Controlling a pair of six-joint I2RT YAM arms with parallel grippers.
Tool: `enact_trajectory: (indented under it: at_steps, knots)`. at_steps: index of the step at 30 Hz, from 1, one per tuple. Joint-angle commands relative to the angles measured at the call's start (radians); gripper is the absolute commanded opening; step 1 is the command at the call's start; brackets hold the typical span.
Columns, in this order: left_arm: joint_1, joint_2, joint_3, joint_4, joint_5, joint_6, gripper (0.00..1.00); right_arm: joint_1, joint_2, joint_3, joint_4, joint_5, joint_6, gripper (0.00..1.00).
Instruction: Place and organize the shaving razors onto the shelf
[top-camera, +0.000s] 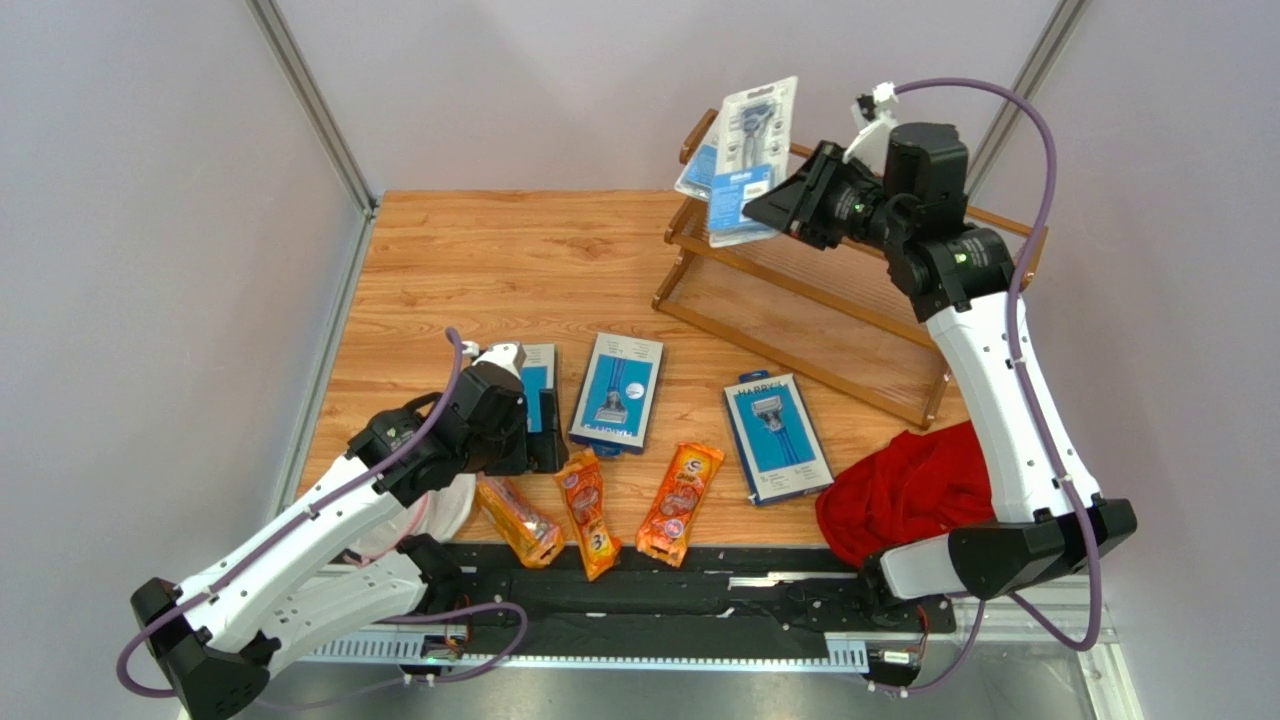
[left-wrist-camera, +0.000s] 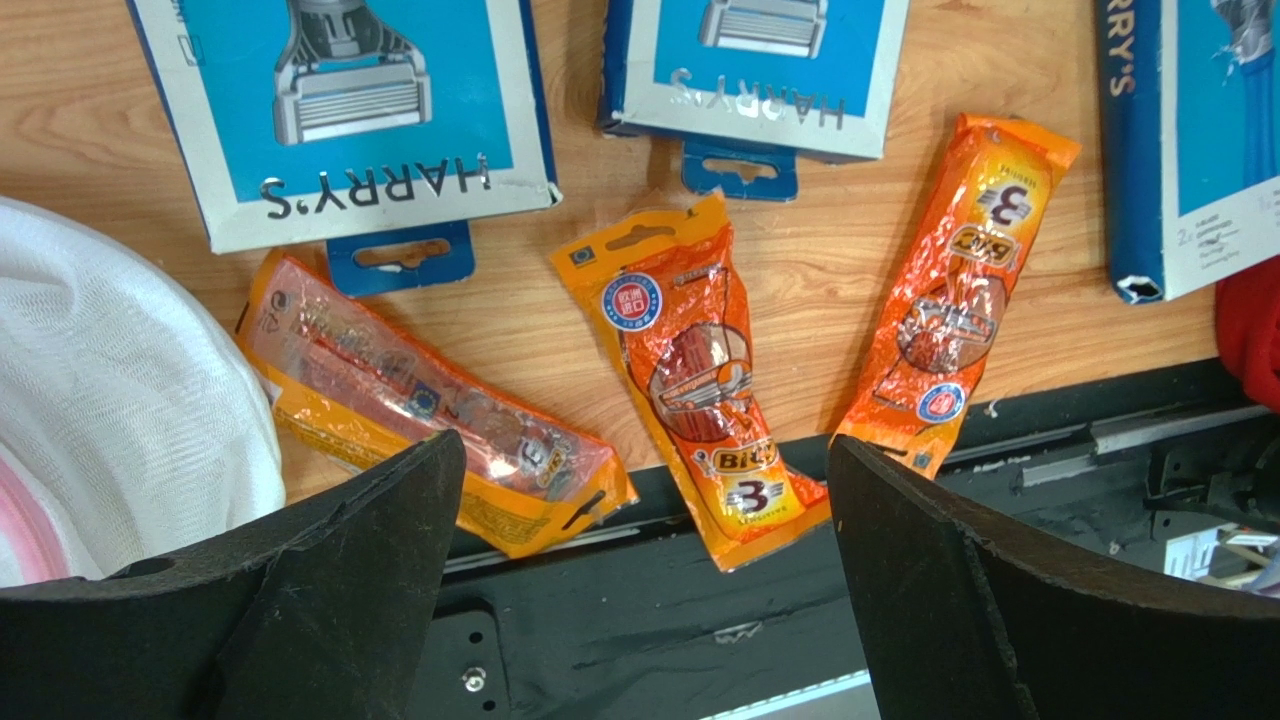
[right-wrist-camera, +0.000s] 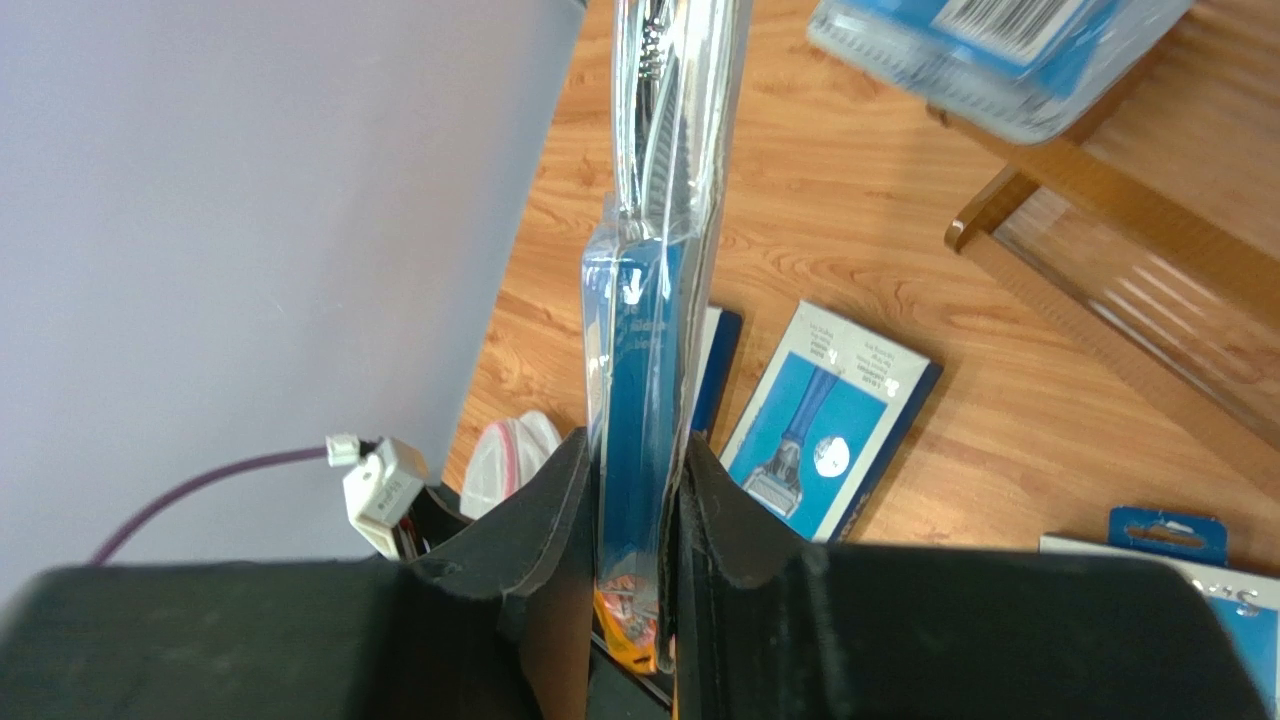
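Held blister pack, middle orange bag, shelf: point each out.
held blister pack (right-wrist-camera: 643, 345), right wrist view, blue card edge
middle orange bag (left-wrist-camera: 699, 375), left wrist view, bag centre
shelf (top-camera: 789, 323), top external view, lower tier slats

Pale grey walls (top-camera: 150, 225) across the upper frame, metal corner posts (top-camera: 311, 98), light wood-grain tabletop (top-camera: 511, 255) at centre.

Shelf (top-camera: 796, 323) far right, boxes (top-camera: 616, 393) before it (mid-table), bags (top-camera: 679, 500) nearest, cloth (top-camera: 902, 488) right of them
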Motion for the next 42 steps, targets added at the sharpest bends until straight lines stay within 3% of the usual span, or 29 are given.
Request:
enact_trajectory:
  at_steps: [1,19,33,42]
  knots:
    - [0.004,-0.025,-0.014,0.031,0.021,0.002,0.99,-0.106,-0.033,-0.008,0.119,-0.148,0.065,0.00]
    - [0.004,-0.085,-0.078,0.033,0.050,-0.022,0.98,-0.327,0.102,-0.047,0.225,-0.209,0.173,0.00]
    - [0.004,-0.088,-0.088,0.025,0.055,-0.016,0.98,-0.361,0.183,-0.088,0.276,-0.240,0.199,0.03]
    - [0.004,-0.088,-0.086,0.022,0.056,-0.019,0.98,-0.361,0.215,-0.113,0.294,-0.245,0.226,0.13]
